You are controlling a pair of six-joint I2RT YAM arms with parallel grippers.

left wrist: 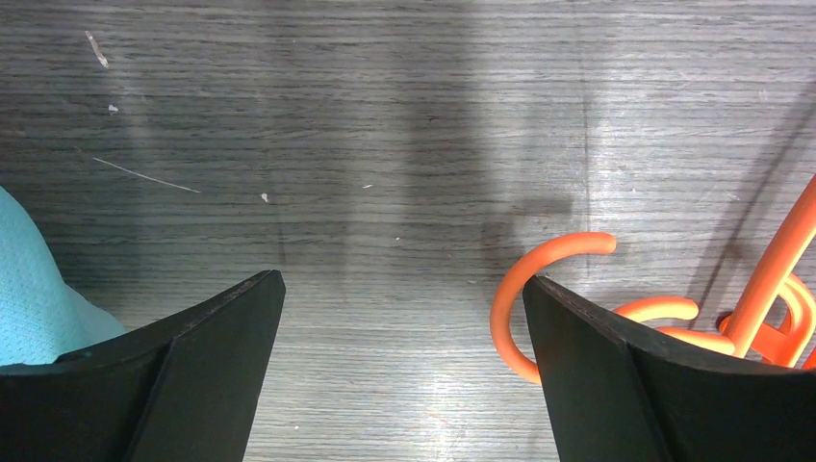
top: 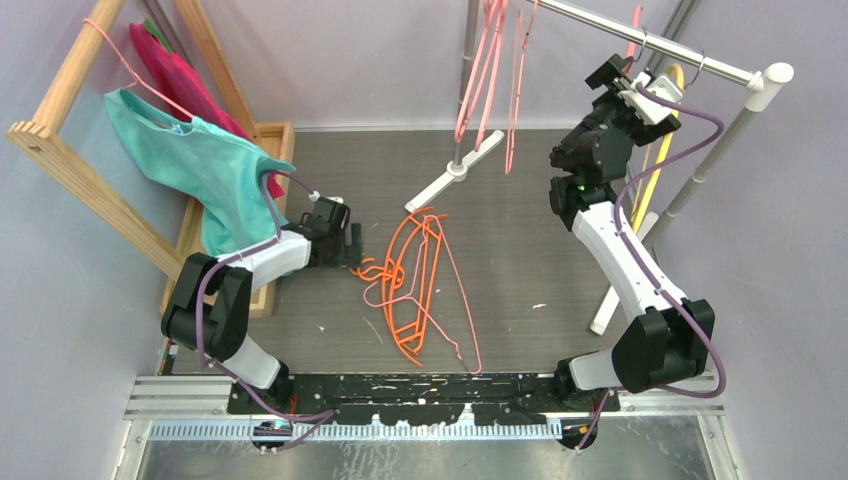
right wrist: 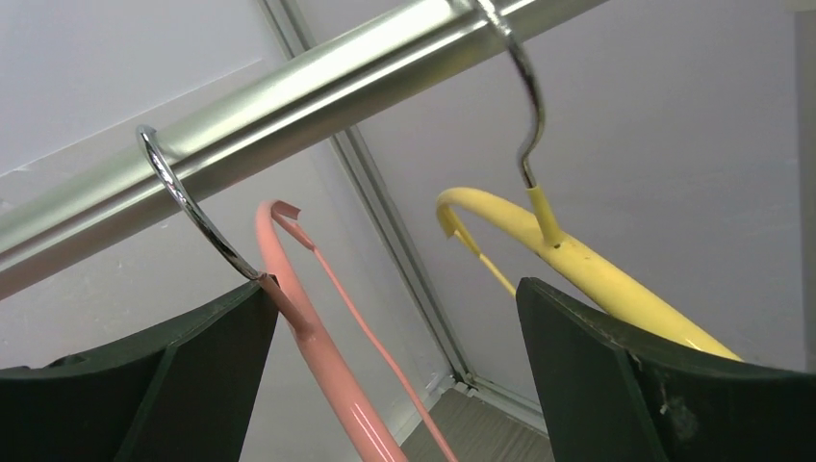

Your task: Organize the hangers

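Hook of orange hanger beside left jaws shows from wrist and top.

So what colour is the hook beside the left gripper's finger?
Orange hook, best seen in left wrist view.

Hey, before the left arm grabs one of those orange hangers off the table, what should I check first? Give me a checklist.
1. Left tool open and empty: ok, jaws spread wide.
2. Curved orange hanger hook centred in the gap: not ok, it sits at one finger, mostly behind it.
3. Orange plastic hangers separated: not ok, piled on the grey wood-grain table with a thin pink wire hanger.
4. Teal cloth clear of the left tool: cannot tell, it meets the other finger's edge in the wrist view.
5. Right tool empty: ok, open beneath the silver rail, where a pink hanger and a yellow hanger hang.
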